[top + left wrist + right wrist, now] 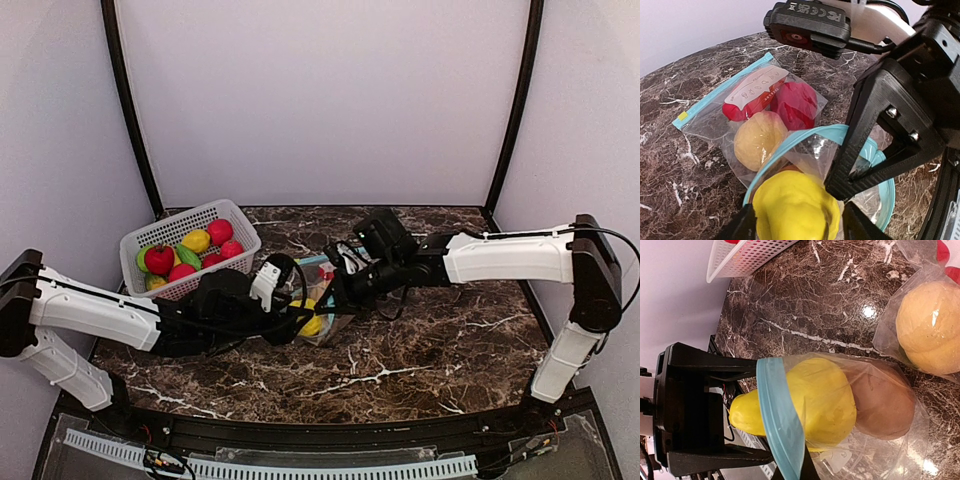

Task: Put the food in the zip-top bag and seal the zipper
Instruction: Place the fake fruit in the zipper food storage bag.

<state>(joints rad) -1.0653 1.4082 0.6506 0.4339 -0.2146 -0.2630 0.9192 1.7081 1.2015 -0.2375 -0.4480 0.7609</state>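
the yellow fruit [815,400] sits halfway through the mouth of the bag [880,460]. its fat end is inside the clear plastic and its narrow end pokes out past the blue zipper rim [777,415]. deeper in the bag a brown fruit [880,400] lies against it. in a second zip-top bag behind this one we see a pale orange round fruit [760,140], then a red fruit [795,102] and another red piece [740,107] partly under the white label [755,82]. the bag lies on the dark marbled worktop [420,350], near its middle, with its mouth turned toward the left arm and lifted off the surface.

the left claw [765,410] is at the mouth, its fingers spread either side of the yellow fruit's narrow end. in the right wrist view we see a gap between each finger and the fruit, so we read the claw as open and not gripping. the right claw [837,187] comes in from the other side and is closed tight on the bag. it pinches the rim and holds the mouth up in a loop.

the white lattice basket [240,215] stands at the far left of the worktop, just beside the bag. it carries more food: a red apple [158,259], a yellow piece [196,240], a green piece [187,256] and other red ones.
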